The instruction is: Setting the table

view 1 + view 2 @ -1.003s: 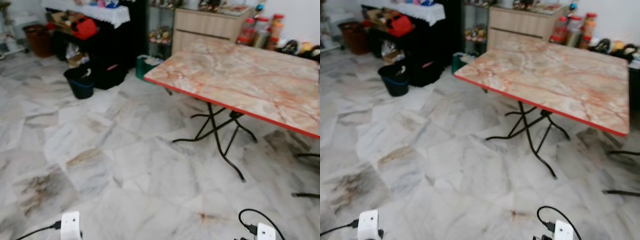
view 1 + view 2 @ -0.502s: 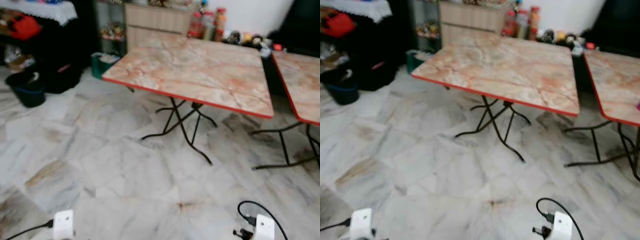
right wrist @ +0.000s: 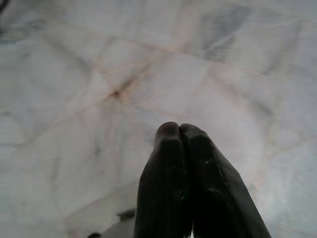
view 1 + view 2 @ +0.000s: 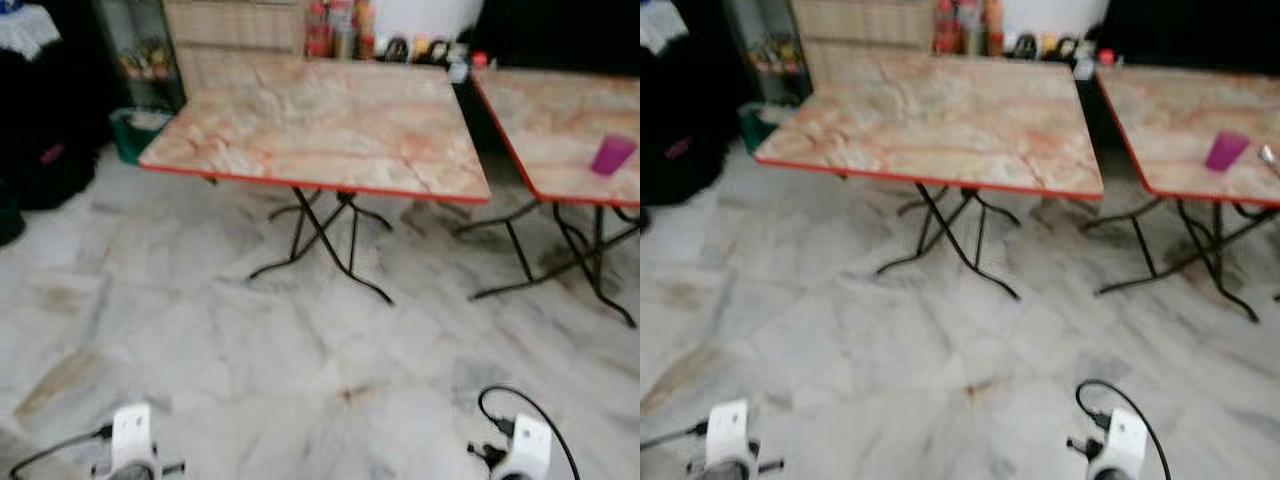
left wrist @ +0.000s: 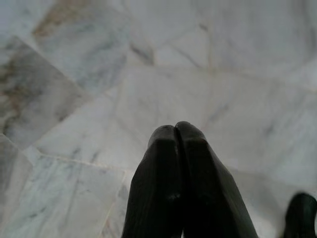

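Observation:
Two folding tables with pink marble-look tops and red edges stand ahead. The nearer table [image 4: 320,125] is in the middle, its top bare. On the second table [image 4: 560,125] at the right stands a magenta cup [image 4: 611,155], with a small shiny item [image 4: 1269,156] beside it. Both arms hang low; their white wrists [image 4: 132,438] [image 4: 528,450] show at the bottom edge. My left gripper [image 5: 177,130] is shut with nothing in it, above the marble floor. My right gripper [image 3: 178,130] is shut and empty too.
Black crossed legs [image 4: 325,235] hold up the nearer table. Bottles and jars [image 4: 338,18] stand against the back wall by a wooden cabinet [image 4: 235,20]. A green bin [image 4: 130,130] and dark bags [image 4: 45,160] sit at the left. A narrow gap [image 4: 470,110] separates the tables.
The view has swung to the right: the first table now sits mid-picture, and the second table with the magenta cup has come into view. Both grippers hang as before.

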Motion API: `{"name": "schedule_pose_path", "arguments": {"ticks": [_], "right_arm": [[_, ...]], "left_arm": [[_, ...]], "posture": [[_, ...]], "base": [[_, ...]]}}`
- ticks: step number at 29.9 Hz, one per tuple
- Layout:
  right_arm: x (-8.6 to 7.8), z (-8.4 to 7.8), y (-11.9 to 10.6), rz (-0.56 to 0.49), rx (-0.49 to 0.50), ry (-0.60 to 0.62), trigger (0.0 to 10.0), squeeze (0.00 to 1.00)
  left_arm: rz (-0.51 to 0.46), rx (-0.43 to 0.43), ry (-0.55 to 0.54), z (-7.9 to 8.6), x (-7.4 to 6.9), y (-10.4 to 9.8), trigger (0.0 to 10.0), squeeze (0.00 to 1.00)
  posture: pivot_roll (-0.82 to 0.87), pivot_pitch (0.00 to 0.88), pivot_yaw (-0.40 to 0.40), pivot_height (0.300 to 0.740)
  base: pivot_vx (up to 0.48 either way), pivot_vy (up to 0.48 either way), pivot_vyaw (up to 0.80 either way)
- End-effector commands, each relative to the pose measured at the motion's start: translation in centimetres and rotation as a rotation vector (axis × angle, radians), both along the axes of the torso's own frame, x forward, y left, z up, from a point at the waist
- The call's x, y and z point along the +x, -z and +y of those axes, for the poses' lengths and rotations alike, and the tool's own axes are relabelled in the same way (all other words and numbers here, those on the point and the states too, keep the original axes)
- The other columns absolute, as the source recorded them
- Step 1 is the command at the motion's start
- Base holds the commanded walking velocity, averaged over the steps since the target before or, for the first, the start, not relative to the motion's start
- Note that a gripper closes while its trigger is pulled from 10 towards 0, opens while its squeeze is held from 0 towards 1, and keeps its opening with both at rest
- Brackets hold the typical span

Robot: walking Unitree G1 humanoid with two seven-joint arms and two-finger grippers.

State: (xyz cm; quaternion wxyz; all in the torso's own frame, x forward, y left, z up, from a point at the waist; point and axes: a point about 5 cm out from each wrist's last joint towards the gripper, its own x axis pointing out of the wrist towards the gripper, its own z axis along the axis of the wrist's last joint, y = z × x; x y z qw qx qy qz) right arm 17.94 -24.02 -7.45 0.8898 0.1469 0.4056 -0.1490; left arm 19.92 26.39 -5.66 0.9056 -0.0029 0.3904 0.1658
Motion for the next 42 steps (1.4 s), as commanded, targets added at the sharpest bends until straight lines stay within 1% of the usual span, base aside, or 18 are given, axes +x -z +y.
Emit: {"name": "schedule_pose_path", "arguments": {"ticks": [1,4,6,8,10,11,12,14,17,21,22,24,29,33,36,39,40,42], "right_arm": [[0.3,0.3,-0.1,-0.005,0.010,0.006,10.0,0.00],[0.3,1.6,0.2,0.001,0.039,-0.029,10.0,0.00],[0.3,1.7,0.3,-0.001,0.045,-0.029,10.0,0.00],[0.1,2.6,0.6,0.015,0.057,-0.074,10.0,0.00],[0.0,2.8,0.7,0.021,0.055,-0.093,10.0,0.00],[-0.1,3.4,0.8,0.019,0.067,-0.117,10.0,0.00],[-0.1,3.4,0.8,0.019,0.067,-0.117,10.0,0.00],[0.1,4.0,0.8,0.018,0.063,-0.163,10.0,0.00],[0.3,4.3,0.7,0.016,0.049,-0.222,10.0,0.00],[0.7,4.6,0.5,-0.014,0.064,-0.229,10.0,0.00],[0.7,4.6,0.5,-0.014,0.064,-0.229,10.0,0.00],[1.0,4.5,0.3,-0.015,0.048,-0.272,10.0,0.00],[0.6,3.8,0.4,-0.004,0.042,-0.241,10.0,0.00],[0.3,3.4,0.5,0.011,0.030,-0.254,10.0,0.00],[-0.5,2.7,0.8,0.074,0.000,-0.315,10.0,0.00],[-0.8,2.5,0.9,0.088,-0.004,-0.325,10.0,0.00],[-1.4,2.2,1.1,0.106,-0.007,-0.323,10.0,0.00],[-1.9,1.9,1.3,0.120,-0.013,-0.315,10.0,0.00]], "left_arm": [[0.030,0.006,-0.027,0.8,-0.8,0.2,10.0,0.00],[0.009,0.039,-0.058,2.7,-1.1,-0.5,10.0,0.00],[0.007,0.043,-0.063,2.9,-1.2,-0.5,10.0,0.00],[0.008,0.065,-0.093,4.4,-2.0,-0.8,10.0,0.00],[0.004,0.068,-0.102,4.7,-2.2,-0.9,10.0,0.00],[0.010,0.079,-0.119,5.6,-3.1,-0.9,10.0,0.00],[0.010,0.079,-0.119,5.6,-3.1,-0.9,10.0,0.00],[0.037,0.089,-0.140,6.4,-4.0,-0.9,10.0,0.00],[0.041,0.081,-0.150,6.5,-4.0,-0.9,10.0,0.00],[-0.014,0.055,-0.145,5.7,-2.1,-1.4,10.0,0.00],[-0.014,0.055,-0.145,5.7,-2.1,-1.4,10.0,0.00],[-0.015,0.044,-0.068,3.8,-0.4,-1.4,10.0,0.00],[0.008,0.034,-0.006,2.1,0.3,-0.9,10.0,0.00],[0.036,0.031,0.038,1.3,0.0,-0.4,10.0,0.00],[0.108,0.004,0.053,-0.3,-1.6,1.1,10.0,0.00],[0.130,-0.002,0.058,-0.8,-2.2,1.5,10.0,0.00],[0.170,-0.010,0.074,-1.6,-3.3,2.3,10.0,0.00],[0.197,-0.015,0.084,-2.0,-4.0,2.7,10.0,0.00]], "posture": [[0.00,0.000,0.017,0.740],[0.07,0.000,0.008,0.740],[0.08,0.000,0.003,0.740],[0.15,0.000,-0.017,0.740],[0.15,0.000,-0.017,0.740],[0.17,0.000,-0.029,0.740],[0.17,0.000,-0.029,0.740],[0.18,0.000,-0.034,0.740],[0.19,0.000,-0.034,0.740],[0.18,0.000,-0.030,0.740],[0.18,0.000,-0.030,0.740],[0.18,0.000,-0.014,0.740],[0.13,0.000,0.017,0.740],[0.10,0.000,0.014,0.740],[0.06,0.000,0.000,0.740],[0.06,0.000,-0.004,0.740],[0.04,0.000,0.003,0.740],[0.03,0.000,0.008,0.740]], "base": [[0.000,0.000,0.00],[0.000,0.000,0.00],[0.000,0.000,0.00],[0.000,0.000,0.00],[0.000,0.000,0.00],[0.000,0.000,0.00],[0.000,0.000,0.00],[0.000,0.000,0.00],[0.000,0.000,0.00],[0.000,0.000,0.00],[0.000,0.000,0.00],[0.000,0.000,0.00],[0.000,0.000,0.00],[0.000,0.000,0.00],[0.000,0.000,0.00],[0.000,0.000,0.00],[0.000,0.000,0.00],[0.000,0.000,0.00]]}}
